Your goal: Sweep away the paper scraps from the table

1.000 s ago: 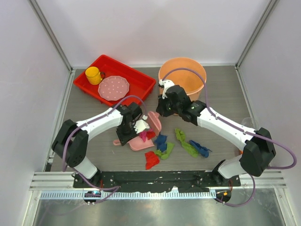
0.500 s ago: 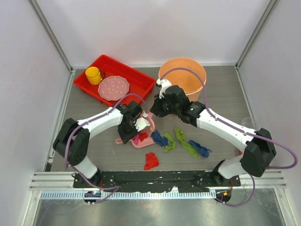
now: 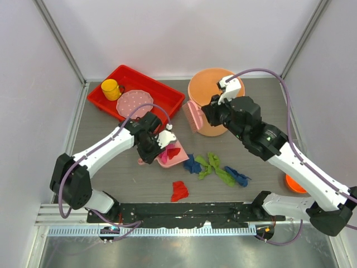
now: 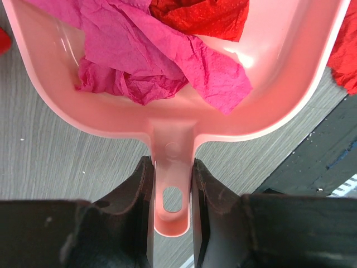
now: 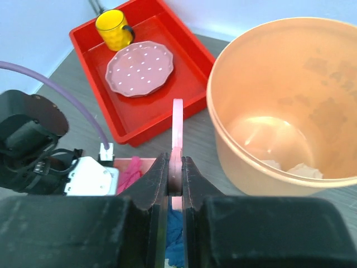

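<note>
The left pincer [image 4: 171,184] is clenched on the handle of the pink dustpan [image 4: 279,100], with one finger at each side. The dustpan is held a little above the counter [image 3: 262,106] in front of the red tray [image 3: 134,71]. It holds a magenta scrap [image 4: 150,56] and a red scrap [image 4: 201,17].

The right pincer [image 5: 175,173] grasps the pink brush [image 3: 194,116], raised at the near-left side of the orange bucket [image 3: 207,84]. I cannot tell if brush and bucket touch.

The other paper scraps [image 3: 209,163] lie in a row on the counter, blue and green, starting just right of the dustpan. A loose red piece [image 3: 179,191] lies apart from them, near the black base plate [image 3: 189,211] at the near edge. Bare counter shows between the row and the bucket, and also between the row and the right rail [image 3: 289,111].
</note>
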Robot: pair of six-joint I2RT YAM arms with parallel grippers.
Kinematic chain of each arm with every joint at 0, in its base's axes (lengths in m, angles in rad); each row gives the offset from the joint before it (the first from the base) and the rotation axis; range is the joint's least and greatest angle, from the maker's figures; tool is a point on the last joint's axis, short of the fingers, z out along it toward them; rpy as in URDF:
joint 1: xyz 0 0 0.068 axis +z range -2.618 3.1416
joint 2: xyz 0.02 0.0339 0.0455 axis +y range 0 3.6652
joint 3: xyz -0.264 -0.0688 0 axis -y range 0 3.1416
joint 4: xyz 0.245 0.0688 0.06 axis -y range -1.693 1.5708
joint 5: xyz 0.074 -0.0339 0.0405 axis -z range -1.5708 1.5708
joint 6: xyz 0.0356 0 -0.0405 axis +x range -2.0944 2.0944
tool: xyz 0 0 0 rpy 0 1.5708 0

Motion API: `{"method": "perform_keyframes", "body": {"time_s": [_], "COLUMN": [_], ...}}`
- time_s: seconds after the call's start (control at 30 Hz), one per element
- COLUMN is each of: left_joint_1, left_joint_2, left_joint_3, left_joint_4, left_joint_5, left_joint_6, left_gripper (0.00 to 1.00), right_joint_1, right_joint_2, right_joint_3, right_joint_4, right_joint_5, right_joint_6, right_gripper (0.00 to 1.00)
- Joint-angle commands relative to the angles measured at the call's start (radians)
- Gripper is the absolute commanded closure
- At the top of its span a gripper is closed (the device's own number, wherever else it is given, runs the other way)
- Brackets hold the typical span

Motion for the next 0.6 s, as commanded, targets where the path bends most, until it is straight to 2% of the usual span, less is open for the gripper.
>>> {"method": "perform_keyframes", "body": {"time_s": [0.0, 0.37, 0.57], "left_joint_1": [0.005, 0.007, 0.007], "left_joint_2": [-0.066, -0.05, -0.011], "left_joint_3": [0.096, 0.439, 0.64], "left_joint_4": [-0.071, -0.287, -0.292], "left_joint_5": [0.037, -0.061, -0.164], "left_joint_6": [0.013, -0.062, -0.095], "left_gripper": [1.0, 1.0, 1.0], "right_joint_1": [0.004, 0.004, 0.003], "right_joint_2": [-0.033, -0.092, -0.128], "right_joint_3": [0.024, 0.067, 0.064], "right_joint_4": [-0.034, -0.083, -0.095], "right_joint_5": [0.11, 0.15, 0.174], "right_joint_6": [-0.04, -0.057, -0.066], "right_gripper": [0.99, 0.99, 0.99]}}
